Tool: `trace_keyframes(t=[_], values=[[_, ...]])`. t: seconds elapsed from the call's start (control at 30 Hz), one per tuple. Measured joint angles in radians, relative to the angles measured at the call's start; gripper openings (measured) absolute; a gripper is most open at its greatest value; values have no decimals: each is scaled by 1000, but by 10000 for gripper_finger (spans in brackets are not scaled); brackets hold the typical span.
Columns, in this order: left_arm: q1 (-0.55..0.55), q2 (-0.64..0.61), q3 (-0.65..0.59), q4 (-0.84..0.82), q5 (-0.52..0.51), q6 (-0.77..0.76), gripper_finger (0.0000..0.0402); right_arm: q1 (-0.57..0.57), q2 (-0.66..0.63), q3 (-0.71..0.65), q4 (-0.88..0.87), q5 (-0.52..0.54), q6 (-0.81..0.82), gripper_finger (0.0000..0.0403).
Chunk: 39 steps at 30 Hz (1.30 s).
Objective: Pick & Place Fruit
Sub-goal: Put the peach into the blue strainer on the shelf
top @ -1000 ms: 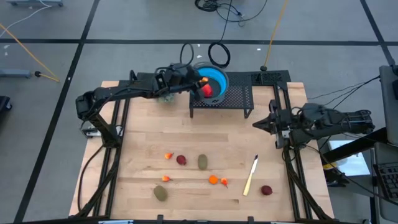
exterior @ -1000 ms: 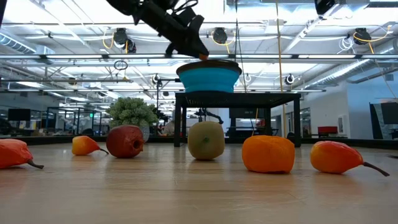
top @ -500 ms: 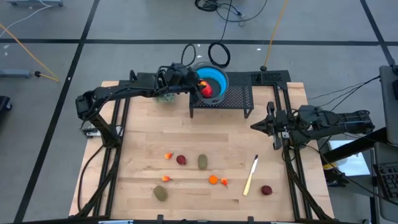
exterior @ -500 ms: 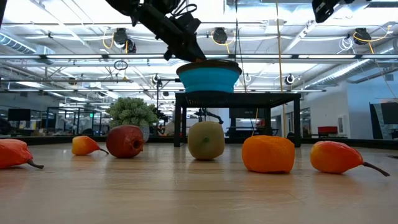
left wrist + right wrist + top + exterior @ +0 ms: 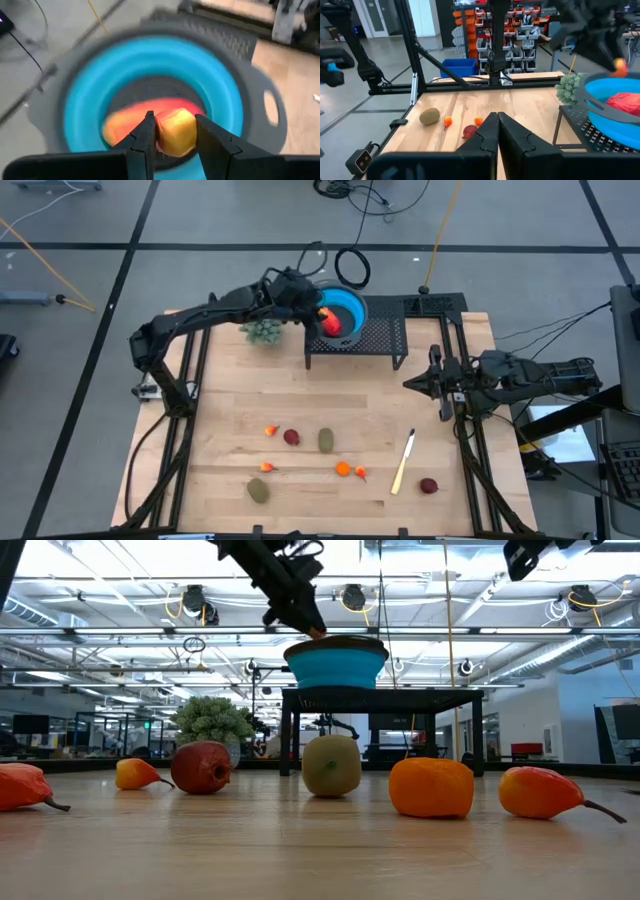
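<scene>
Orange fruit (image 5: 174, 131) | left claw (image 5: 172, 137) at about the same height | bowl (image 5: 85, 100) below

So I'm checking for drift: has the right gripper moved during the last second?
Hardly. In the high view the right gripper is in almost the same place as before.

Legible text, labels, brands, numbers, signs: none in any view. No readable marking on any object or surface shown.
</scene>
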Motion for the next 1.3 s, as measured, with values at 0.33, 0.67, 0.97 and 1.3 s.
trace_keyframes(t=[0.33, 0.67, 0.97, 1.3], values=[[4, 24, 10, -38, 2, -12, 108, 0, -7, 0, 8, 0, 1, 0], [-4, 56, 11, -52, 5, -12, 108, 0, -7, 0, 8, 0, 0, 0], [-2, 57, 11, -47, 0, -23, 108, 0, -7, 0, 8, 0, 0, 0], [5, 57, 11, -60, 0, -31, 159, 0, -7, 0, 8, 0, -3, 0]])
